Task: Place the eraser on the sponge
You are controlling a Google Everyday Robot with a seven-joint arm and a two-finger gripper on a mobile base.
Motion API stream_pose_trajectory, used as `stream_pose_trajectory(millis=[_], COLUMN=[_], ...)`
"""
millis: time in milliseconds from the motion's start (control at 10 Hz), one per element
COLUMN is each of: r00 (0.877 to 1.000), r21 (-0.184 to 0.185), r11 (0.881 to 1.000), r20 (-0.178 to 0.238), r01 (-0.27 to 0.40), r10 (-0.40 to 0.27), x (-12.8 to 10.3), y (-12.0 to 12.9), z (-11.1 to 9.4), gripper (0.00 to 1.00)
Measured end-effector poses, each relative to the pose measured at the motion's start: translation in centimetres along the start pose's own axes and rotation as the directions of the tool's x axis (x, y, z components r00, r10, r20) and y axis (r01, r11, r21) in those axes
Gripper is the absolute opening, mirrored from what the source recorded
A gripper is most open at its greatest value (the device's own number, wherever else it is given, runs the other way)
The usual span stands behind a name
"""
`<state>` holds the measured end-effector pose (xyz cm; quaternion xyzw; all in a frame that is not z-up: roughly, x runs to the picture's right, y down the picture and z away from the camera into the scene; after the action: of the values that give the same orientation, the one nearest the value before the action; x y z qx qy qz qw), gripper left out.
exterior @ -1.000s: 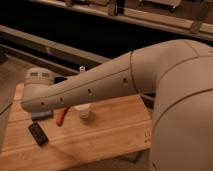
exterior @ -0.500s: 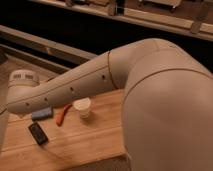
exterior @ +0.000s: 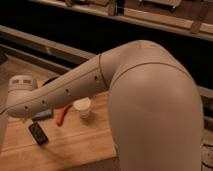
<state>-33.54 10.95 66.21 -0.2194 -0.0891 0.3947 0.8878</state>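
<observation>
The robot's pale grey arm [exterior: 65, 92] reaches left over the light wooden counter [exterior: 75, 145]. Its pincer lies at the left (hidden behind the forearm), standing wide; what it touches I cannot tell. The small flat black eraser [exterior: 38, 133] lies near the left, just in front of the blue-grey soft sponge [exterior: 42, 115], apart from it. An orange-red stick [exterior: 63, 114] lies right of the sponge.

Black eraser [exterior: 38, 133] near blue sponge [exterior: 42, 115] (apart)
</observation>
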Motion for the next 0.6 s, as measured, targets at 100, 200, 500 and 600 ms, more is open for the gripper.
stream_pose_trajectory(millis=[100, 200, 500, 600], r00=[1.000, 1.000, 1.000, 0.999], r21=[0.007, 0.012, 0.015, 0.014], r11=[1.000, 1.000, 1.000, 1.000], r20=[-0.008, -0.013, -0.025, -0.027], r01=[0.003, 0.007, 0.020, 0.024], r10=[-0.003, -0.007, -0.019, -0.023], x=[0.3, 0.5, 1.2, 1.4], y=[0.1, 0.3, 1.2, 1.5], z=[0.2, 0.4, 1.2, 1.4], gripper=[0.65, 0.65, 0.65, 0.65])
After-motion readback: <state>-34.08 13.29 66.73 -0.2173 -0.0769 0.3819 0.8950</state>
